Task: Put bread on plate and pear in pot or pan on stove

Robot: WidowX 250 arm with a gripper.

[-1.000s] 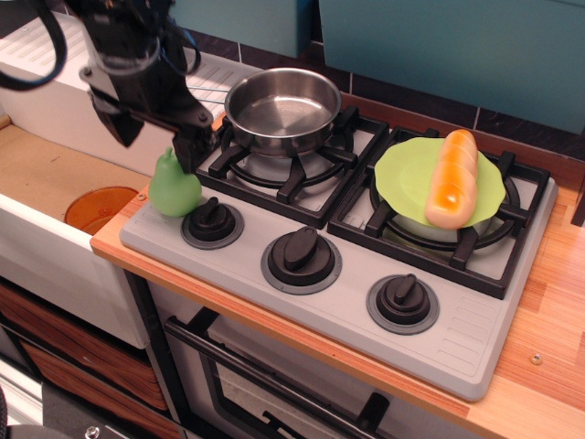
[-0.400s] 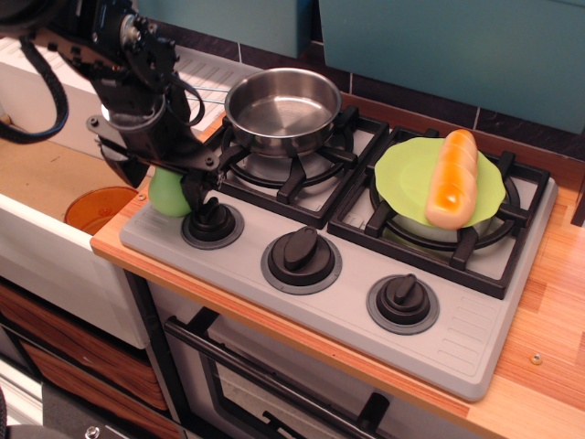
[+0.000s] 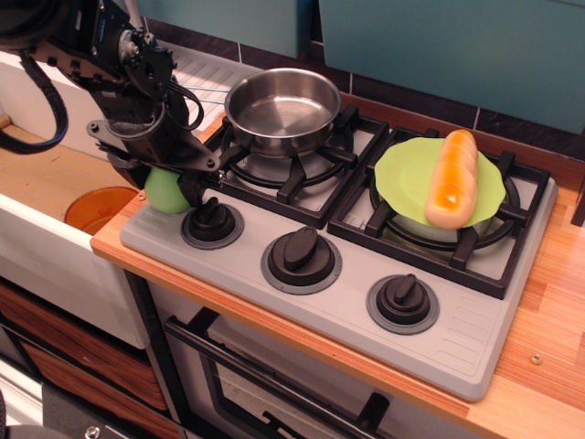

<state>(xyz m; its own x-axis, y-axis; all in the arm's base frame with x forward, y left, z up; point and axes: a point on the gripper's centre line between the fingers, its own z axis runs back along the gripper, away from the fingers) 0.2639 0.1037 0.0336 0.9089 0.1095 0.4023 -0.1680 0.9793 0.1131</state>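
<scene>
The light-green pear [image 3: 164, 194] stands on the front left corner of the grey stove [image 3: 457, 334], beside the left knob. My gripper [image 3: 165, 186] has come down over it, with a dark finger against each side, and its top is hidden by the gripper. The steel saucepan [image 3: 281, 112] sits empty on the left burner, just right of and behind the gripper. The bread [image 3: 452, 178] lies across the lime-green plate [image 3: 407, 174] on the right burner.
A round orange dish [image 3: 96, 207] lies in the lower well left of the stove. Three black knobs [image 3: 301, 254] line the stove front. Wooden counter [image 3: 558, 311] runs to the right; a teal wall is behind.
My gripper came down from above the pear to straddle it, and the fingers closed in on its sides. The pear shifted slightly. Pan, bread and plate have not moved.
</scene>
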